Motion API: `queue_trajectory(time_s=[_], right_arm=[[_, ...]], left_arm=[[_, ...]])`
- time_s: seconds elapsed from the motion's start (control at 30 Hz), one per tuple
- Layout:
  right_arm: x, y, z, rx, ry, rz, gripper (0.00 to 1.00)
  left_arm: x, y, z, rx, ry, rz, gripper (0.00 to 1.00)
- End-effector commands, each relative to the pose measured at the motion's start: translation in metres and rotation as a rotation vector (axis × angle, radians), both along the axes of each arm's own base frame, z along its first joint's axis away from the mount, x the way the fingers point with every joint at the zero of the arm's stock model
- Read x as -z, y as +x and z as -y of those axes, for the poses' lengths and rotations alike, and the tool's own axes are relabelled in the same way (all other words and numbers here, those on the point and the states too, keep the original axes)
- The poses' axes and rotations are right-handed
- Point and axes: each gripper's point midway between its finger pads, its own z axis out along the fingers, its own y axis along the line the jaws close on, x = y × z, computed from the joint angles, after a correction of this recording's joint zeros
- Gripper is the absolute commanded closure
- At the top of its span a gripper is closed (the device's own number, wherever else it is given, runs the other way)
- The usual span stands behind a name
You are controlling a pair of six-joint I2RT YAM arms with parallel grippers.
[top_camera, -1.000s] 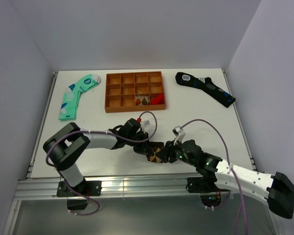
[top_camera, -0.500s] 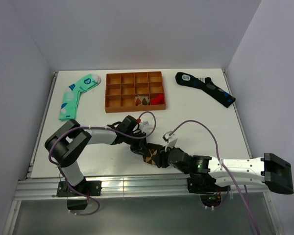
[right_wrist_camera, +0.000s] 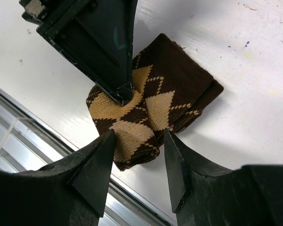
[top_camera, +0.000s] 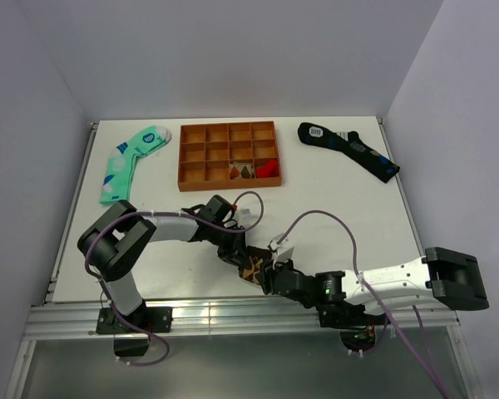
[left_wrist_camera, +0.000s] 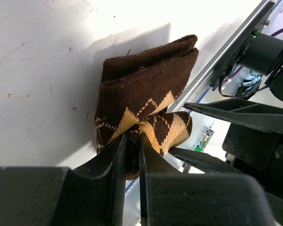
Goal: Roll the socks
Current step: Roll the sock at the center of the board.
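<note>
my left claw [left_wrist_camera: 130,141] is pressed together on a fold of the socks [left_wrist_camera: 146,89], pinching the tan-and-brown knit at the rolled end. my right claw [right_wrist_camera: 137,139] stands spread, one finger on each side of that same roll; whether its pads touch the knit i cannot tell. the bundle lies on the counter [left_wrist_camera: 37,56] right beneath both claws, its dark cuff end pointing away from the right claw. i judge it light, soft and springy: the knit will squash under a pinch and want to unroll once let go, so the hold belongs across the thick roll itself, not on a loose cuff edge. neither slippery nor fragile. counted: one argyle bundle, two cuff edges stacked in the left wrist view, so two socks; one mint-green sock [top_camera: 131,162] well beyond my left claw and to its left; one dark sock with blue marks [top_camera: 349,150] well beyond my right claw; one orange tray [top_camera: 182,158] of twelve compartments, between those two.
</note>
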Motion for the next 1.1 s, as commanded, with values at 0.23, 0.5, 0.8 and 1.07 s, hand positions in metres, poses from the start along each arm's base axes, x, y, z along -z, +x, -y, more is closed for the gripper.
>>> queue_trajectory(time_s=[0.23, 0.5, 0.8, 1.07], right_arm=[[-0.030, 0.003, -0.016, 0.039, 0.053, 0.092, 0.43], [-0.032, -0.003, -0.027, -0.030, 0.040, 0.115, 0.42], [-0.022, -0.013, -0.034, -0.068, 0.026, 0.106, 0.43], [-0.006, -0.020, -0.032, -0.067, 0.011, 0.080, 0.44]], left_arm=[[0.067, -0.035, -0.072, 0.025, 0.380, -0.086, 1.00], [0.067, -0.035, -0.074, 0.039, 0.393, -0.093, 1.00], [0.067, -0.035, -0.073, 0.041, 0.393, -0.105, 1.00], [0.066, -0.033, -0.070, 0.037, 0.384, -0.114, 1.00]])
